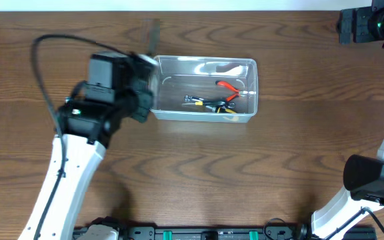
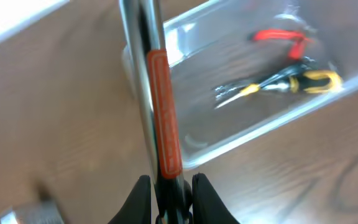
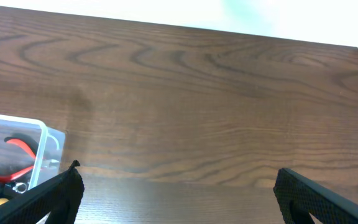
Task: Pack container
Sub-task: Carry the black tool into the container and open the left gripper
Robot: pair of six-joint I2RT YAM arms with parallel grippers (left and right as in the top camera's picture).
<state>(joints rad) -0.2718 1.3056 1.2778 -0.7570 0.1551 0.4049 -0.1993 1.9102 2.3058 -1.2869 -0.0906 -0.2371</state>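
The clear plastic container (image 1: 205,61) stands on the wooden table at centre back. Red-handled pliers (image 1: 228,87) and a black-and-yellow tool (image 1: 211,105) lie inside it. My left gripper (image 1: 147,72) is at the container's left end, shut on a long silver metal tool with an orange-red strip (image 2: 161,99). The tool points past the container's left corner (image 2: 191,146). The pliers (image 2: 281,37) and yellow-handled tool (image 2: 294,81) show through the container's open top. My right gripper (image 3: 176,174) is open and empty, far right of the container (image 3: 39,134), near the table's back right corner (image 1: 365,23).
The right arm's base (image 1: 372,180) stands at the table's right front. A small grey metal object (image 2: 27,214) shows blurred at the lower left of the left wrist view. The table's far edge meets a white surface (image 3: 229,12).
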